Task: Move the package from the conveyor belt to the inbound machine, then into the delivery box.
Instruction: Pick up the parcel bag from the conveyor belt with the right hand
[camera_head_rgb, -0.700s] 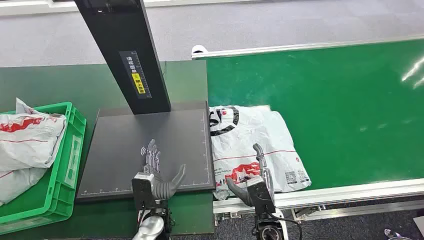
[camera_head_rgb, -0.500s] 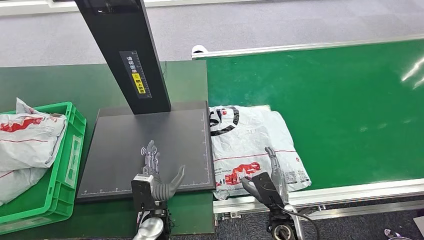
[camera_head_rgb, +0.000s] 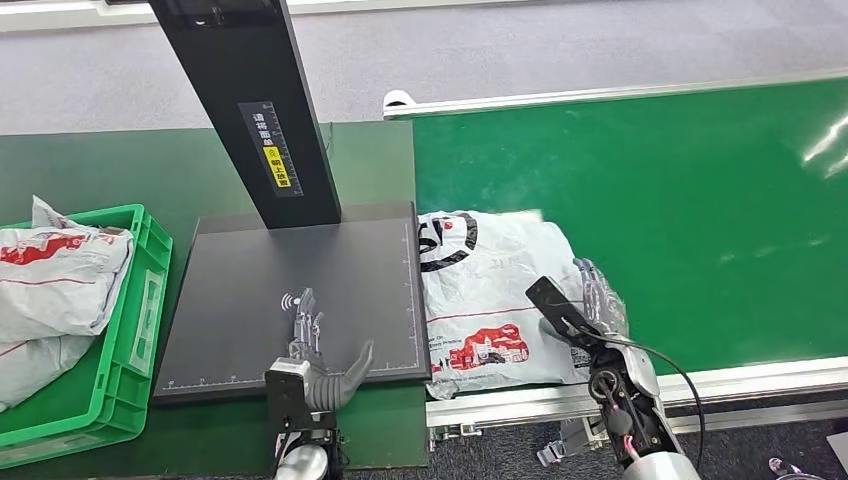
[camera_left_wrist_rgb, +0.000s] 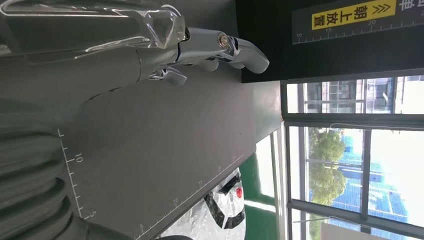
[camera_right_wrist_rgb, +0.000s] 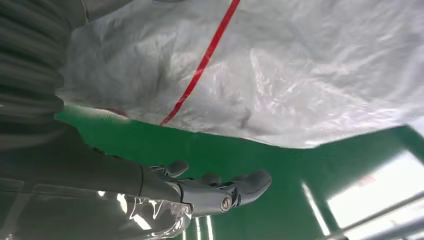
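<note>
Head view. A white plastic package (camera_head_rgb: 500, 300), printed with a black ring mark and red graphics, is seen lying flat in the lower middle of the frame, on the left end of the green conveyor belt (camera_head_rgb: 700, 200). Its left edge is set just beside the dark scanning platform of the inbound machine (camera_head_rgb: 300, 290), whose black post (camera_head_rgb: 250, 100) is seen rising toward the upper left of the frame. The green delivery box (camera_head_rgb: 130, 330) is placed at the left edge of the frame and is occupied by other white parcels (camera_head_rgb: 55, 280).

The right hand (camera_head_rgb: 585, 305) is shown at the lower right of the package, at its right edge, with the fingers extended and nothing gripped; whether the bag is touched cannot be told from this view. The left hand (camera_head_rgb: 315, 355) is shown low in the frame over the near part of the platform, fingers stretched forward and thumb spread aside, with nothing held.

Right wrist view. The right hand's fingers (camera_right_wrist_rgb: 225, 192) are seen straight and apart over the green belt surface, just beside the crinkled edge of the package (camera_right_wrist_rgb: 280, 75), on which a red line is printed.

Left wrist view. The left hand's fingers (camera_left_wrist_rgb: 220, 47) are seen extended above the ruled platform, empty.
</note>
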